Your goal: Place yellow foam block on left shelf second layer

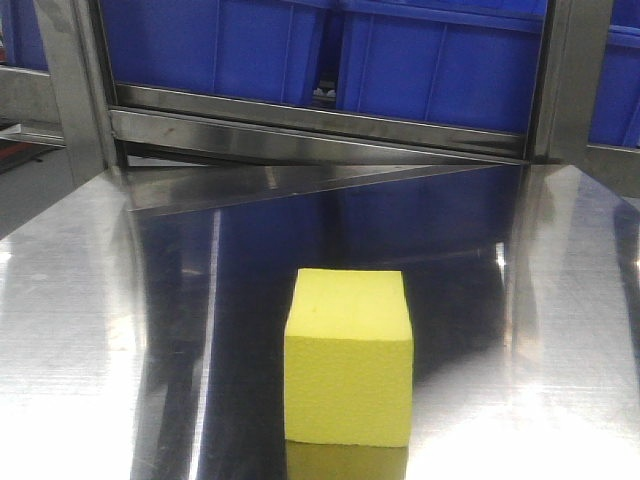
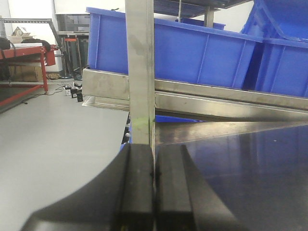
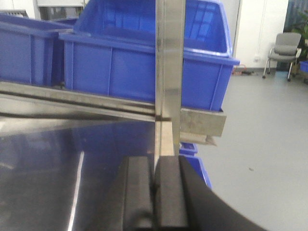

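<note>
Low in the middle of the front view, the yellow foam block (image 1: 349, 355) sits flat on the shiny metal top (image 1: 80, 330), and nothing touches it. Behind it, along the top edge, stand big blue bins (image 1: 440, 60). The left gripper (image 2: 154, 163) has its jaws pressed together, holding nothing, and a metal post (image 2: 140, 72) rises right ahead of it. The right gripper (image 3: 154, 173) is squeezed closed too, empty, facing a second post (image 3: 169, 72). A grey chair (image 3: 285, 48) sits far off, upper right.

Your yellow foam block (image 1: 348, 355) looks matt and fine-grained; the bench (image 1: 80, 330) is polished, mirror-glossy metal; the blue bins (image 1: 440, 60) are smooth, slightly shiny plastic.
</note>
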{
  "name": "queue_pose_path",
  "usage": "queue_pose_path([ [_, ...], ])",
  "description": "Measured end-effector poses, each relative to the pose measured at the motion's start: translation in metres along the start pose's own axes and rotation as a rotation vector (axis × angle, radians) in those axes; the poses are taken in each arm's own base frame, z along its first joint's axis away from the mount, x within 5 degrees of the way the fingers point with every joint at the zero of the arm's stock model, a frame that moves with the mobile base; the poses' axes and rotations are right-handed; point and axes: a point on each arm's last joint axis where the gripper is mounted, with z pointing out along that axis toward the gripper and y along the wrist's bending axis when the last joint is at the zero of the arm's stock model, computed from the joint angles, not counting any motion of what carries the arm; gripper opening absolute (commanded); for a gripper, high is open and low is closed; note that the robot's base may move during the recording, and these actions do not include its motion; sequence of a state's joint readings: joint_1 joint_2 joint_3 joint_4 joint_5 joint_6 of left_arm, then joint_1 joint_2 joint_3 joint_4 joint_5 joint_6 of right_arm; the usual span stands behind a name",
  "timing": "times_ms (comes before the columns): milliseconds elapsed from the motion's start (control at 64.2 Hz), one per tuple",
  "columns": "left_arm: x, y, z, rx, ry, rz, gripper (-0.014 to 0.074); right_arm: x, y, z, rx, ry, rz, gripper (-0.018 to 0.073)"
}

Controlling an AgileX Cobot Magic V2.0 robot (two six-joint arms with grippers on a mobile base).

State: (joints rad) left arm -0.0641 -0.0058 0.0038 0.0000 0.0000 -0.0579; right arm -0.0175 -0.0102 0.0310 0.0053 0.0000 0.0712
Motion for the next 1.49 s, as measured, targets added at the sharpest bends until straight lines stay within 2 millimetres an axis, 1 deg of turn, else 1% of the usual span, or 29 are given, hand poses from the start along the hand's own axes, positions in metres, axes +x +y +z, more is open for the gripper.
queue_pose_path([
  [93, 0.0, 0.0, 0.0, 0.0, 0.0, 0.0, 0.0124, -0.005, 0.0, -0.001, 0.003, 0.044, -0.002, 0.0054],
  [202, 0.0, 0.0, 0.0, 0.0, 0.0, 0.0, 0.0124, -0.026, 0.002, -0.005, 0.003, 0.061, -0.028, 0.0054],
  [249, 0.0, 0.0, 0.0, 0.0, 0.0, 0.0, 0.0124, -0.031, 0.003, -0.005, 0.004, 0.096, -0.034, 0.0054],
  [342, 0.0, 0.0, 0.0, 0.0, 0.0, 0.0, 0.0124, -0.043, 0.003, -0.003, 0.008, 0.168, -0.042, 0.0054],
  [420, 0.0, 0.0, 0.0, 0.0, 0.0, 0.0, 0.0124, -0.048, 0.004, 0.002, 0.004, 0.223, -0.044, 0.0054],
  [514, 0.0, 0.0, 0.0, 0.0, 0.0, 0.0, 0.0124, -0.05, 0.006, 0.011, -0.02, 0.273, -0.049, 0.0054],
  [592, 0.0, 0.0, 0.0, 0.0, 0.0, 0.0, 0.0124, -0.048, 0.009, 0.02, -0.061, 0.305, -0.05, 0.0054],
  [794, 0.0, 0.0, 0.0, 0.0, 0.0, 0.0, 0.0124, -0.046, 0.026, 0.04, -0.221, 0.32, -0.054, 0.0055],
  [887, 0.0, 0.0, 0.0, 0.0, 0.0, 0.0, 0.0124, -0.044, 0.035, 0.047, -0.281, 0.364, -0.064, 0.0068],
  [950, 0.0, 0.0, 0.0, 0.0, 0.0, 0.0, 0.0124, -0.045, 0.041, 0.052, -0.319, 0.394, -0.073, 0.0123],
  [981, 0.0, 0.0, 0.0, 0.0, 0.0, 0.0, 0.0124, -0.046, 0.045, 0.054, -0.34, 0.41, -0.078, 0.0175],
  [1059, 0.0, 0.0, 0.0, 0.0, 0.0, 0.0, 0.0124, -0.05, 0.054, 0.062, -0.384, 0.452, -0.093, 0.0334],
  [1074, 0.0, 0.0, 0.0, 0.0, 0.0, 0.0, 0.0124, -0.051, 0.056, 0.063, -0.395, 0.459, -0.096, 0.0384],
  [1121, 0.0, 0.0, 0.0, 0.0, 0.0, 0.0, 0.0124, -0.052, 0.062, 0.068, -0.417, 0.483, -0.105, 0.0481],
  [1167, 0.0, 0.0, 0.0, 0.0, 0.0, 0.0, 0.0124, -0.053, 0.068, 0.072, -0.439, 0.517, -0.111, 0.0602],
  [1199, 0.0, 0.0, 0.0, 0.0, 0.0, 0.0, 0.0124, -0.053, 0.072, 0.075, -0.444, 0.541, -0.103, 0.0645],
  [1308, 0.0, 0.0, 0.0, 0.0, 0.0, 0.0, 0.0124, -0.054, 0.082, 0.085, -0.424, 0.675, -0.028, 0.0634],
  [1494, 0.0, 0.0, 0.0, 0.0, 0.0, 0.0, 0.0124, -0.058, 0.102, 0.1, -0.315, 0.916, 0.149, 0.0633],
])
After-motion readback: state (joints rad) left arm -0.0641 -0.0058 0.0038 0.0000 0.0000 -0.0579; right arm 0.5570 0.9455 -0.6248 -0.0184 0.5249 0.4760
